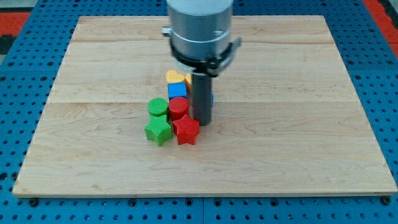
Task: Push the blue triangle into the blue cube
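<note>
The blue cube (177,91) sits in a tight cluster of blocks at the board's middle. A blue sliver (212,98) shows just right of my dark rod; its shape is mostly hidden behind the rod, so I cannot tell whether it is the triangle. My tip (202,122) rests on the board right of the red cylinder (178,108) and just above right of the red star (186,129), close to both. The rod stands between the blue cube and the blue sliver.
A yellow heart (174,77) and a second yellow block (188,79) lie above the blue cube. A green cylinder (158,107) and a green star (158,130) sit at the cluster's left. The wooden board (298,149) lies on a blue pegboard.
</note>
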### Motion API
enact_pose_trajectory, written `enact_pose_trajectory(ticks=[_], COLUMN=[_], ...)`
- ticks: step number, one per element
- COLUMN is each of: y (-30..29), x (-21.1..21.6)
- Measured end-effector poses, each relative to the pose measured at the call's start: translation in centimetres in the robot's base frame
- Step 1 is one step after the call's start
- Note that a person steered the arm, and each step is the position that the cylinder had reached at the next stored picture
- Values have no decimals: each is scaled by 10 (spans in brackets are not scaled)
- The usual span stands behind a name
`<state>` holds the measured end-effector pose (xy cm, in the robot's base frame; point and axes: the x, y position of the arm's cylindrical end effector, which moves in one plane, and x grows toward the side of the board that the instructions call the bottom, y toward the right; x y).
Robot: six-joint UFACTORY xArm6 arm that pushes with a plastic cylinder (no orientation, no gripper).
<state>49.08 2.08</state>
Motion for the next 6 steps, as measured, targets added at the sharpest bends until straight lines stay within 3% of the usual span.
enact_pose_trajectory(ticks=[1, 2, 3, 4, 6], y=[79, 100, 48, 19, 19], x=[0, -60, -94, -91, -48])
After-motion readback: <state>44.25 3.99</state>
